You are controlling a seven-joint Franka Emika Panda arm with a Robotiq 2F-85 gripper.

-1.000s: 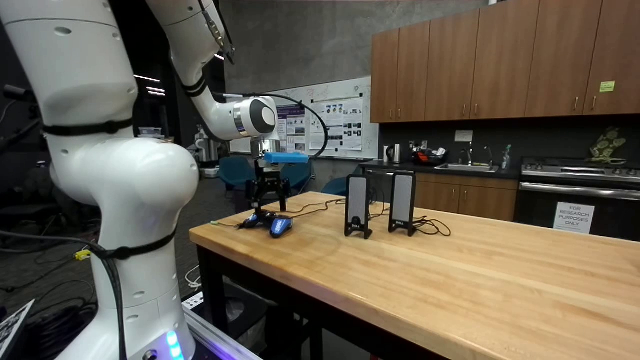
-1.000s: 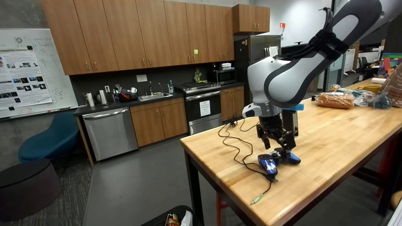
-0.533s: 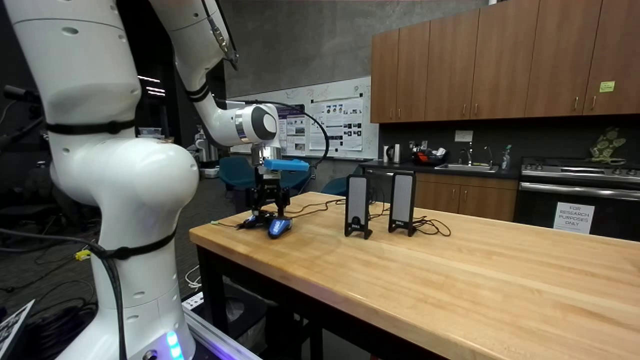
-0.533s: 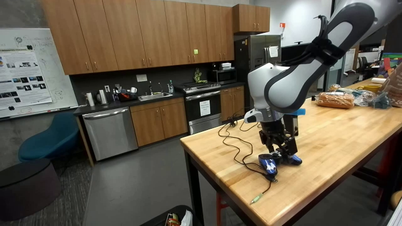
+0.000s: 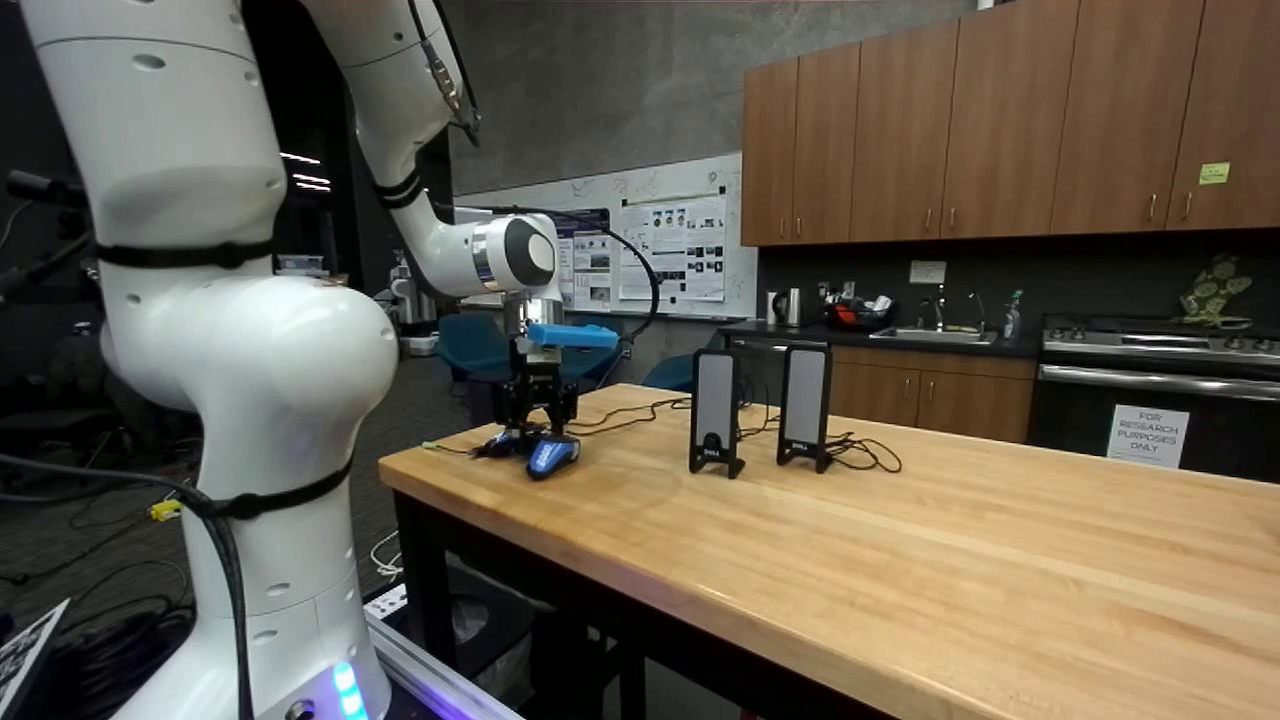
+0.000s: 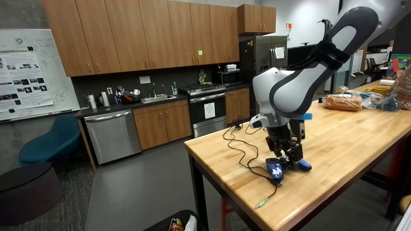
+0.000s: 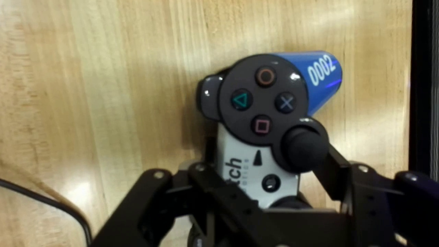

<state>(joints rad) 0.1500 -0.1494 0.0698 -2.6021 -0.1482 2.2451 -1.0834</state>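
- Lower than a second ago, the tool (image 7: 271, 164) has come down over the game controller (image 7: 262, 103) and its jaws have narrowed; the controller has shifted slightly.
- Jaws stand partly open astride the controller's middle. A sliver of wood shows beside the jaw at the right of the wrist view; contact at the other cannot be made out, and no firm hold shows.
- The controller lies on the table (image 5: 900, 560); in the wrist view tool parts cover much of its lower half and some lettering.
- In an exterior view, a speaker (image 6: 299, 129) shows only in part behind the tool, and a brown bag (image 6: 405, 88) is cut off at the right edge.
- In the wrist view the wood ends at a dark strip (image 7: 423, 85) along the right; a cable (image 7: 61, 206) crosses the lower left corner.
- A green plug (image 6: 263, 202) lies near the table's edge, lower right of an exterior view.
- Wood stretches wide to the left and top of the wrist view.
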